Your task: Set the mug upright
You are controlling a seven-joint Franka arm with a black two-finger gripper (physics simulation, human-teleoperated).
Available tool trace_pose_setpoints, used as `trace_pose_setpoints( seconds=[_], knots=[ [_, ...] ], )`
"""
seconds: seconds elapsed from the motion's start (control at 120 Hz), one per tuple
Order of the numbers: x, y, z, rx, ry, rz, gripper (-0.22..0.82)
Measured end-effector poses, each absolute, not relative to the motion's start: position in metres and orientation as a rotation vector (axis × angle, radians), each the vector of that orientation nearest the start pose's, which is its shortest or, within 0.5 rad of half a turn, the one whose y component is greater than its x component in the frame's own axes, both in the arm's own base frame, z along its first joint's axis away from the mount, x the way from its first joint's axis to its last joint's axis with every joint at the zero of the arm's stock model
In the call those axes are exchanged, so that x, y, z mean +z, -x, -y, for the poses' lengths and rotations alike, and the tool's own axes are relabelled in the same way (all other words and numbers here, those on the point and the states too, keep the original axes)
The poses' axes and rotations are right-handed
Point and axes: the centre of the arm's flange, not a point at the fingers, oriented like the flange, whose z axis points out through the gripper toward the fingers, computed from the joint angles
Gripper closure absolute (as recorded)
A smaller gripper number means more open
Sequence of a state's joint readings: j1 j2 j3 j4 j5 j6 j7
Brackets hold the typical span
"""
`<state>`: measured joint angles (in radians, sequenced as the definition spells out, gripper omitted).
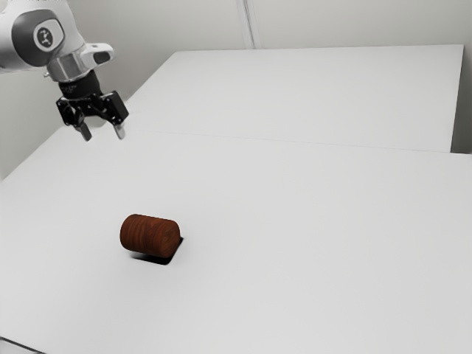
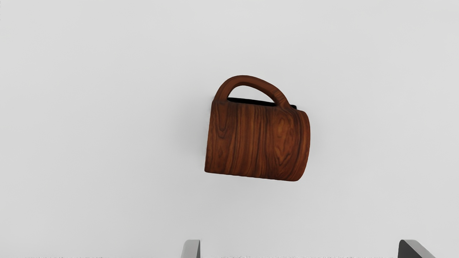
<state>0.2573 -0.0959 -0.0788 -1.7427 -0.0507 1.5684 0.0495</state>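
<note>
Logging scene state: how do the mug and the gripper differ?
Colour: mug is brown wood grain; gripper is mostly black.
Pose: mug lies on its side on the table; gripper hangs above the table, fingers down.
Shape: mug has one looped handle; gripper has two fingers, standing apart.

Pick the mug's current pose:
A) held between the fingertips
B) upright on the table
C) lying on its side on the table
C: the mug lies on its side on the table, with the open gripper raised above the tabletop, apart from it.
</note>
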Motion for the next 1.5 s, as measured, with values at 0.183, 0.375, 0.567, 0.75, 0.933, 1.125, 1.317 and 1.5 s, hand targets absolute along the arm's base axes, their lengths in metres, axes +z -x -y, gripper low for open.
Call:
trace_pose_setpoints(
  seconds=[0.183,0.375,0.567,0.75,0.933,1.125,1.317,1.5],
  knots=[
    [0.551,-0.500,-0.137,0.190,3.281,0.283,0.00],
    [0.504,-0.490,-0.164,0.170,3.368,0.245,0.00],
    [0.473,-0.485,-0.172,0.095,3.425,0.134,0.00],
    [0.442,-0.484,-0.180,0.030,3.484,0.050,0.00],
    [0.408,-0.477,-0.185,0.009,3.557,0.019,0.00],
    [0.368,-0.467,-0.190,0.008,3.661,0.054,0.00],
    [0.338,-0.464,-0.197,-0.054,3.766,0.097,0.00],
    [0.320,-0.468,-0.189,-0.149,3.857,0.079,0.00]
  ],
)
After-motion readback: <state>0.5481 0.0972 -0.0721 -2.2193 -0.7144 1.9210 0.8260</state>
